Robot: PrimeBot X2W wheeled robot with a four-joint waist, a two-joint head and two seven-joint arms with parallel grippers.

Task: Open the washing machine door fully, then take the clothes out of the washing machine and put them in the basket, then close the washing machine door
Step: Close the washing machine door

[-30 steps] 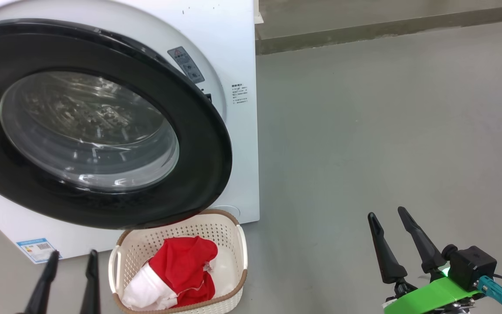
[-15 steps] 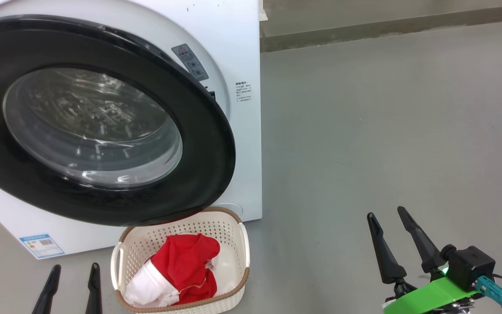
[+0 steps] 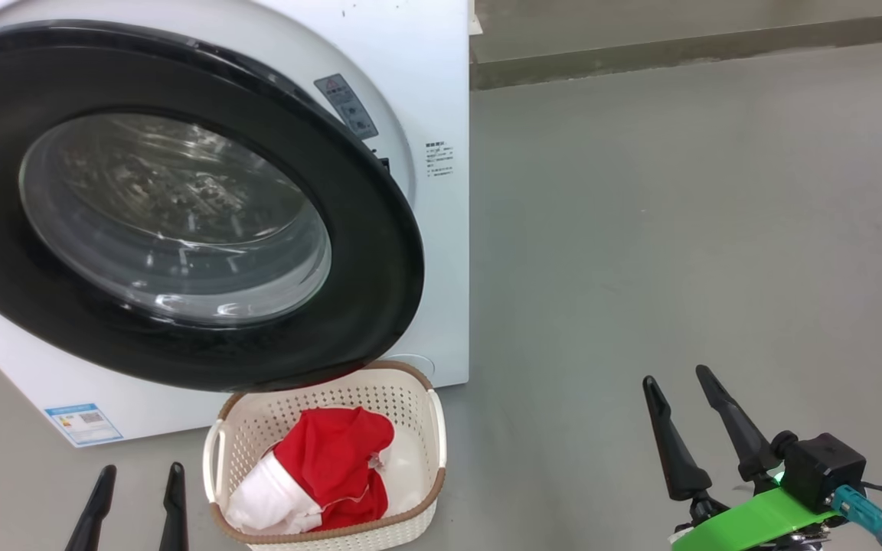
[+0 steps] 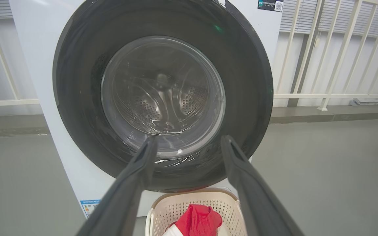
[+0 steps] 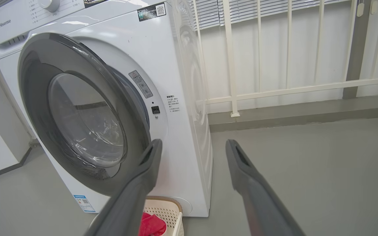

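The red clothes (image 3: 334,467) lie in the basket (image 3: 311,405), which sits on the floor just in front of the washing machine (image 3: 441,92), at its lower right corner. Through the glass the drum looks empty, so the step in hand appears to be the last one: shutting the washing machine door (image 3: 173,222).

The door hangs ajar, hinged on the machine's left. Its free edge stands off the machine's front on the right, directly above the basket. Being round, it has no long axis. It stands upright, its outer face turned away from the machine and angled slightly toward the hinge side.

The left gripper (image 3: 142,468) hovers low in front of the machine, left of the basket, with fingers spread wide and empty. The right gripper (image 3: 676,376) is well off to the machine's right, also wide and empty.

The next move likely calls for a flat push on the black rim near the free edge until the latch catches.
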